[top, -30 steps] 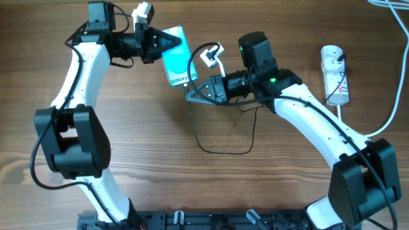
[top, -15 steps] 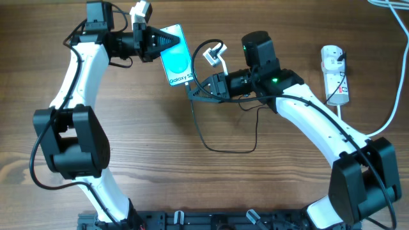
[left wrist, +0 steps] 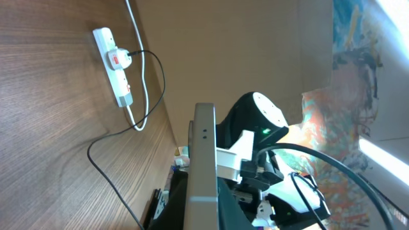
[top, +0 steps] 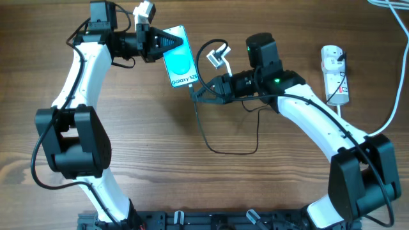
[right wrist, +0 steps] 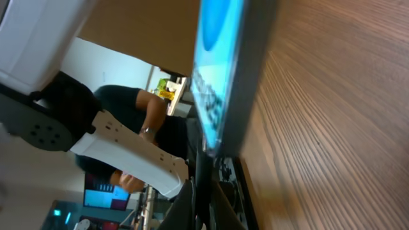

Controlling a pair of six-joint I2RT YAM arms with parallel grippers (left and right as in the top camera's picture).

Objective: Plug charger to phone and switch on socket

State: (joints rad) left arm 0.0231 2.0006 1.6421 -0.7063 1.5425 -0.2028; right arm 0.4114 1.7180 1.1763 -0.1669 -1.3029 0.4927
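— What did the overhead view tell you?
— My left gripper [top: 160, 43] was clamped on the upper end of the phone [top: 181, 62], teal screen facing up. My right gripper [top: 198, 94] was pinched shut on the plug end of the charger [top: 233, 151], just beside the phone's lower edge. I couldn't tell whether the plug was seated. The black cable looped over the tabletop [top: 160, 160] under my right arm [top: 307, 115]. The socket [top: 335, 75] lay well apart at the right, with its white cord [top: 388, 122] curving away.
— And from your left wrist?
— The phone [left wrist: 203, 160] stood edge-on in the middle, with my right arm [left wrist: 262, 124] behind it. The socket [left wrist: 115, 70] lay far off on the wood, its red switch [left wrist: 116, 59] showing, and the charger's cable [left wrist: 96, 163] ran from it toward me.
— Your right wrist?
— The phone [right wrist: 223, 57] filled the top, blue screen slanted, its text end nearest me. My right gripper [right wrist: 201, 204] was only dark shapes at the bottom, and I couldn't make out the plug.
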